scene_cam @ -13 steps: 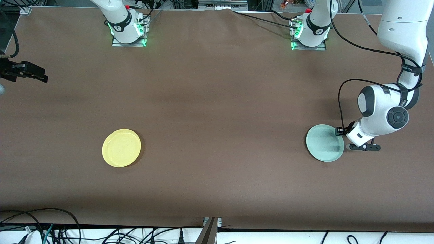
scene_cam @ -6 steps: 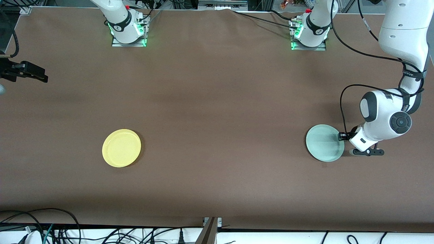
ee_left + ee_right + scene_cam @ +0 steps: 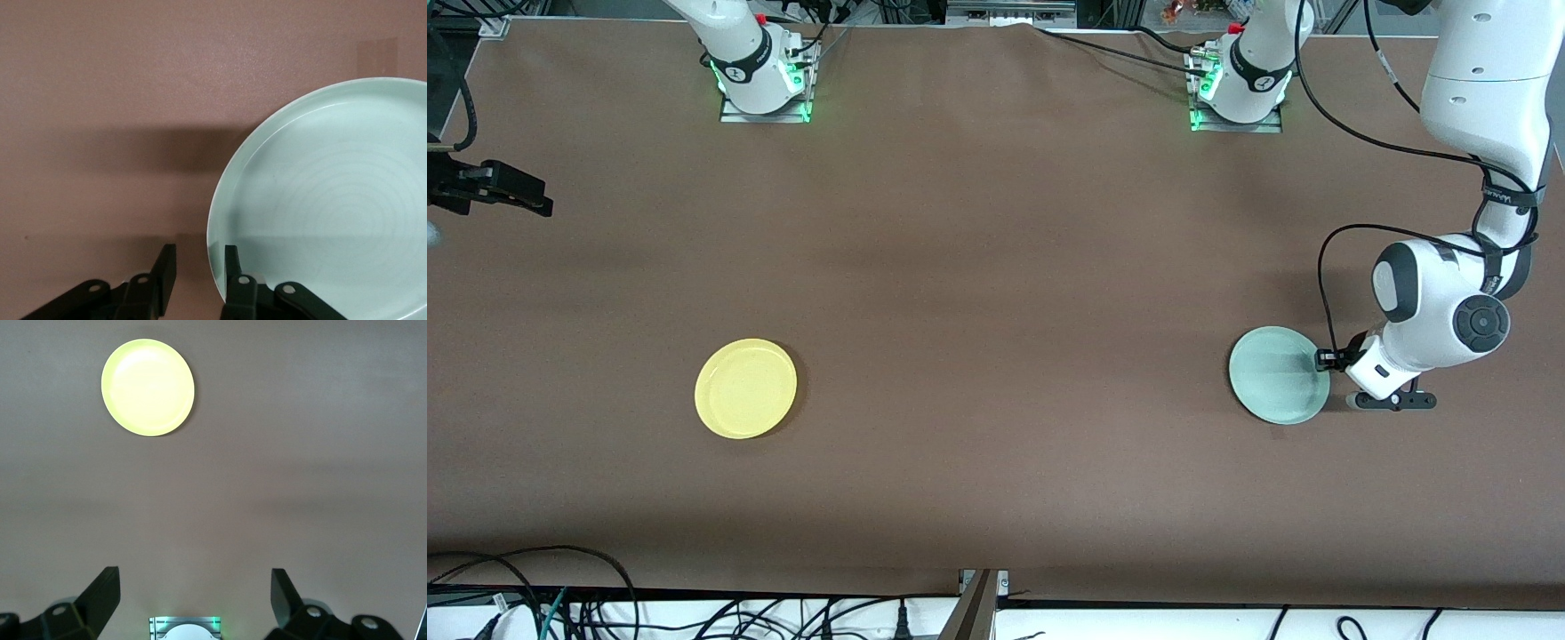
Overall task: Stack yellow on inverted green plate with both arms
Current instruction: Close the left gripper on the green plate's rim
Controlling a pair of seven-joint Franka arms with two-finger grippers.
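The pale mint-green plate point(image 3: 1279, 374) lies rim up on the table toward the left arm's end; it also shows in the left wrist view point(image 3: 327, 200). My left gripper point(image 3: 1325, 358) is low at the plate's edge on the left arm's side. It is open point(image 3: 200, 250), with one finger over the plate's inside and the other outside the rim, and a gap left between them. The yellow plate point(image 3: 745, 388) lies rim up toward the right arm's end and shows in the right wrist view point(image 3: 147, 387). My right gripper point(image 3: 516, 191) waits open and empty point(image 3: 193, 577), high over the table's edge at the right arm's end.
The brown table point(image 3: 996, 293) holds only the two plates. The arm bases point(image 3: 765, 80) point(image 3: 1238, 89) stand along the edge farthest from the front camera. Cables point(image 3: 560, 604) hang below the nearest edge.
My left gripper has shifted a little outward toward the plate's rim and lower. Both plates and the right arm have not moved.
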